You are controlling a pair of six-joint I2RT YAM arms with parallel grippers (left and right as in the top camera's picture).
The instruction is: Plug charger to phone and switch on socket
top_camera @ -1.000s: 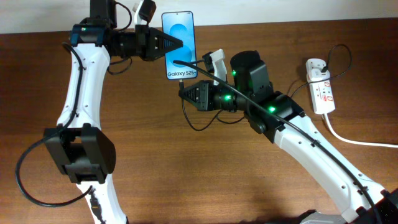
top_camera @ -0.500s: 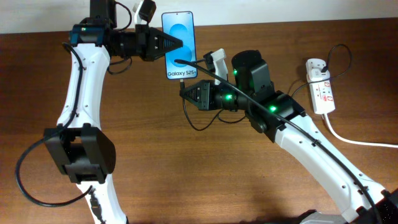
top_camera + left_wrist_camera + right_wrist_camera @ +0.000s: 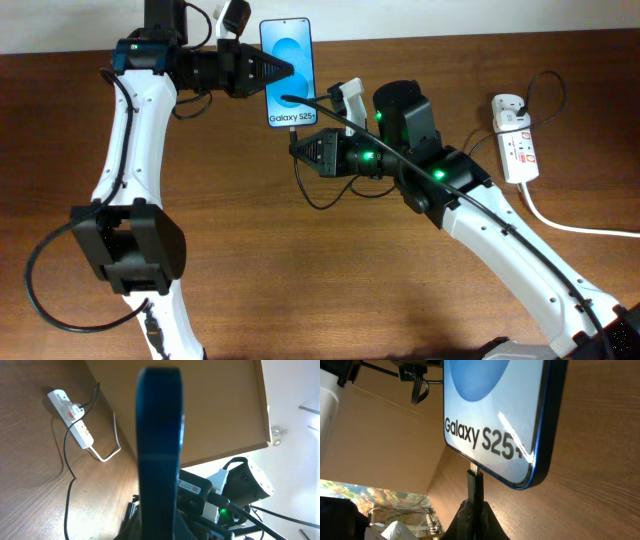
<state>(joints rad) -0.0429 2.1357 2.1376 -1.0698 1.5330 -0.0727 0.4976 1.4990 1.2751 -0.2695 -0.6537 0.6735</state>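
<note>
Right wrist view puts the right gripper (image 3: 474, 510) low in the frame, its fingers pressed together on the tiny black connector tip (image 3: 472, 482) of the thin black charger cable (image 3: 310, 195). The tip stands end-on against the bottom edge of the slim dark-blue-framed smartphone with the bright blue screen (image 3: 490, 410), just under its "Galaxy S25+" band. A pale sliver shows where the two meet, so it cannot be told whether the tip is fully seated. The left gripper (image 3: 285, 72) pinches the phone's side near the far edge of the brown wooden table (image 3: 300, 290), bracing it.

Plugging in looks like the step in hand. The next move probably calls for a short straight push along the phone's length, with the left arm holding firm. The white oblong power strip with red markings (image 3: 516, 145) lies well apart, near the right arm; its switch seems untouched.
</note>
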